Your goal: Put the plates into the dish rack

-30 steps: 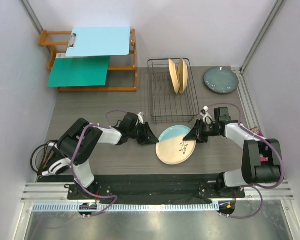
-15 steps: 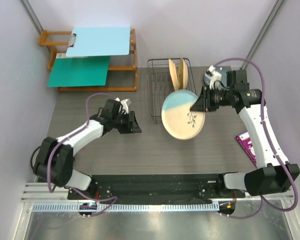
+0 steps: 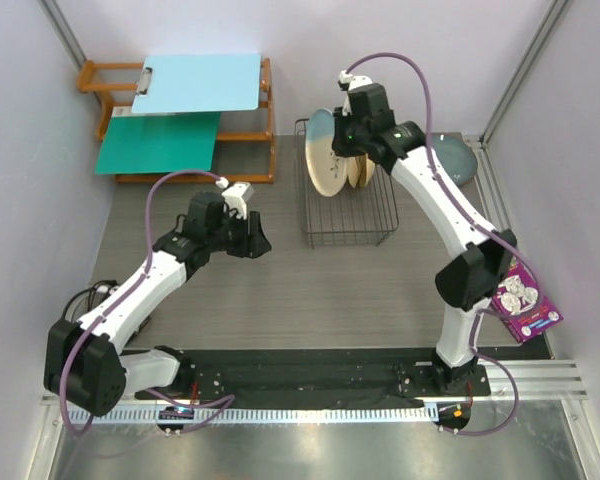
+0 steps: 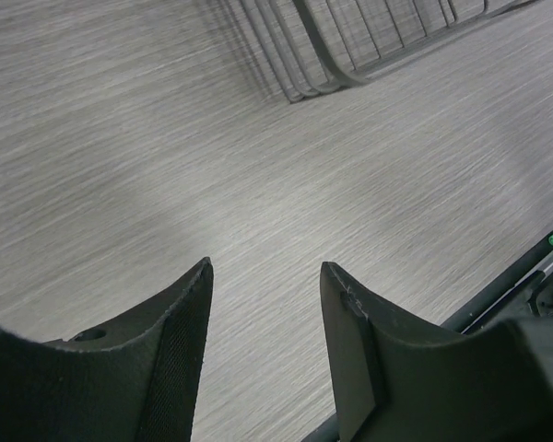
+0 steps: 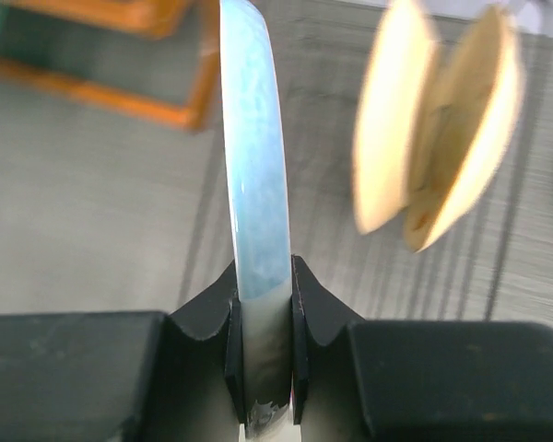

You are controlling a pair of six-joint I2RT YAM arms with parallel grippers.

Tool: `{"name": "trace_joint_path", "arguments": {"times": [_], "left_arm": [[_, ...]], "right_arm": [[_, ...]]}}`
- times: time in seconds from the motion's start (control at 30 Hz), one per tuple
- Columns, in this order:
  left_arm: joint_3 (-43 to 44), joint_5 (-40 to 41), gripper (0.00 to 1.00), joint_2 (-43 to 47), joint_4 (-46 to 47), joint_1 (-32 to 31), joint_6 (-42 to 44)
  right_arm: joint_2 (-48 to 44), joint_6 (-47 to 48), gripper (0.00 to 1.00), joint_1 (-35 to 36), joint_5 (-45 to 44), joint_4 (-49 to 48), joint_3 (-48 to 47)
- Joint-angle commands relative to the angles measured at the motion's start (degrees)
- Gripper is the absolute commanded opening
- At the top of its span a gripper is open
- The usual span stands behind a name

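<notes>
A grey wood-grain surface runs between pale walls, with the black wire dish rack near its far middle.

From above, the right end effector hangs over the far-left part of the dish rack, closed on the rim of the cream plate with the light-blue band. That plate stands on edge, above the rack's left end. Just to its right, inside the rack, the two tan plates stand upright, partly hidden by the arm. The dark teal plate lies flat on the surface right of the rack. Left of the rack is an orange wooden rack with clipboards. The left end effector is well above bare surface, left of the rack's near corner.

The left wrist view shows its fingers moderately apart with nothing between them. A corner of the dish rack is at the top of the view.

The right wrist view shows the cream plate edge-on, pinched between both fingers. The tan plates are blurred to its right, leaning together over the rack wires.
</notes>
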State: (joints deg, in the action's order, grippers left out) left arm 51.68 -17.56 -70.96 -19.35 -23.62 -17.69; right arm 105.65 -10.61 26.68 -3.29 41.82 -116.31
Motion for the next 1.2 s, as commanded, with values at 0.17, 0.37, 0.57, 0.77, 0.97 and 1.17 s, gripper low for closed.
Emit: {"name": "trace_joint_path", "arguments": {"times": [0.17, 0.37, 0.57, 0.77, 0.97, 1.17], "left_arm": [[-7.29, -0.72, 0.52, 6.53, 3.79, 1.64, -0.15], [-7.03, -1.42, 0.52, 4.96, 5.20, 1.82, -0.85], [-7.12, -2.21, 0.52, 4.07, 6.70, 1.91, -1.73], [-8.26, -2.21, 0.53, 4.69, 7.75, 2.00, -1.73], [-9.49, -2.04, 0.53, 5.31, 8.45, 2.17, -1.99], [-10.37, -1.69, 0.54, 5.74, 8.89, 2.26, -1.91]], "right_arm": [[7.99, 0.50, 0.01, 3.82, -30.36, -12.82, -16.05], [13.00, 4.72, 0.01, 4.09, -35.99, -15.89, -19.04], [15.29, 8.85, 0.01, 4.26, -39.86, -17.12, -19.57], [16.61, 13.33, 0.01, 4.44, -39.69, -17.83, -17.46], [18.89, 14.30, 0.01, 4.44, -40.39, -18.27, -17.72], [21.35, 13.69, 0.01, 4.52, -39.43, -17.74, -17.19]]}}
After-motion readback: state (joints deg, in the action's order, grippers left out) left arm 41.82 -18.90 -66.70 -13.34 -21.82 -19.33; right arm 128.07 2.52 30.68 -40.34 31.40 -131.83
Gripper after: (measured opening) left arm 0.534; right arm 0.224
